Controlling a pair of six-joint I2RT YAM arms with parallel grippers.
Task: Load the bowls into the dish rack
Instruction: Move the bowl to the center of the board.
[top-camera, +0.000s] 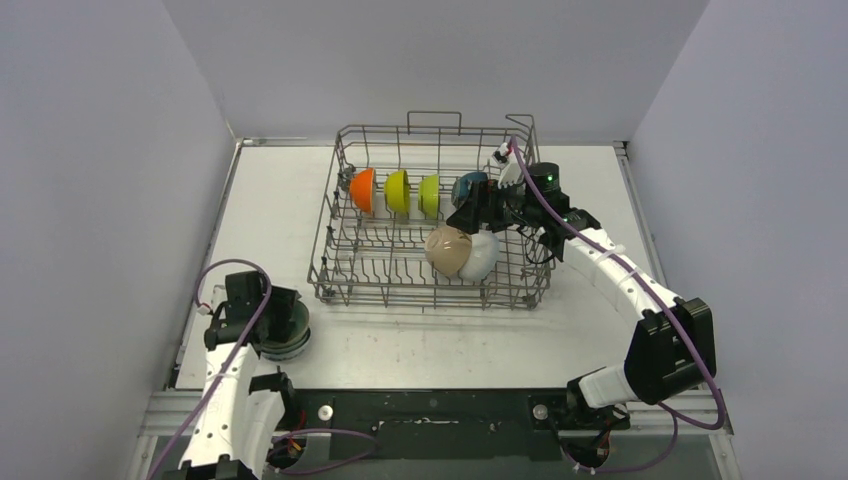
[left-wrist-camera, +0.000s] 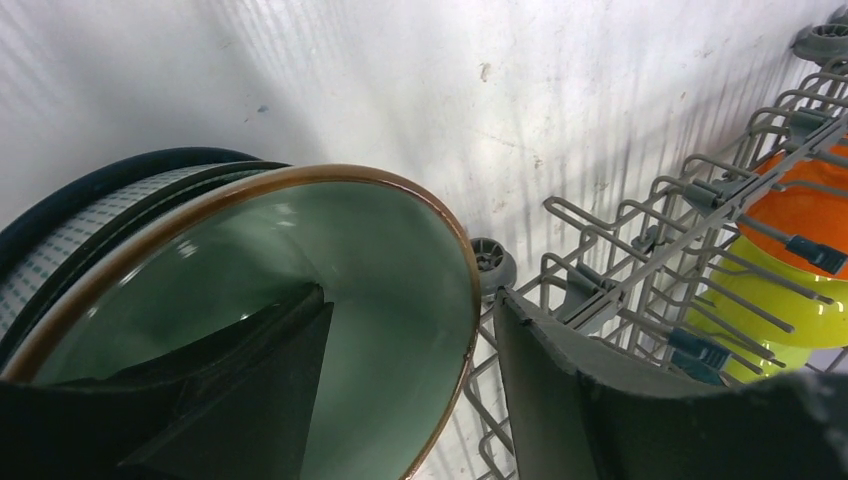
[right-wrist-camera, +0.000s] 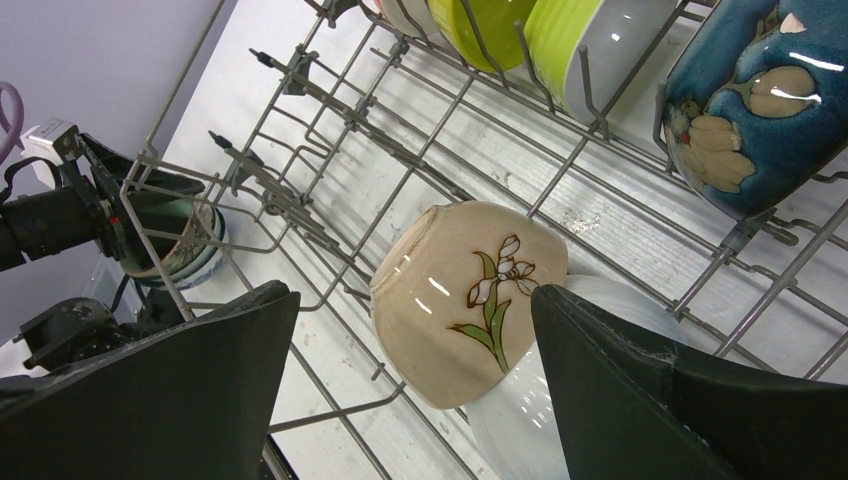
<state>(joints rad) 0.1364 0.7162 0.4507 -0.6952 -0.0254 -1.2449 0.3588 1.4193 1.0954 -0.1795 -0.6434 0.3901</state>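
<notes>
Your left gripper (left-wrist-camera: 410, 300) straddles the rim of the pale green bowl (left-wrist-camera: 300, 240) atop the stack (top-camera: 290, 347) at the table's (top-camera: 420, 340) seven o'clock, one finger inside, one outside; whether it pinches, you cannot tell. Your right gripper (right-wrist-camera: 415, 300) hangs spread wide and empty over the beige bowl (right-wrist-camera: 450, 300), at four o'clock in the dish rack (top-camera: 420, 297) beside the white bowl (top-camera: 483, 257).
</notes>
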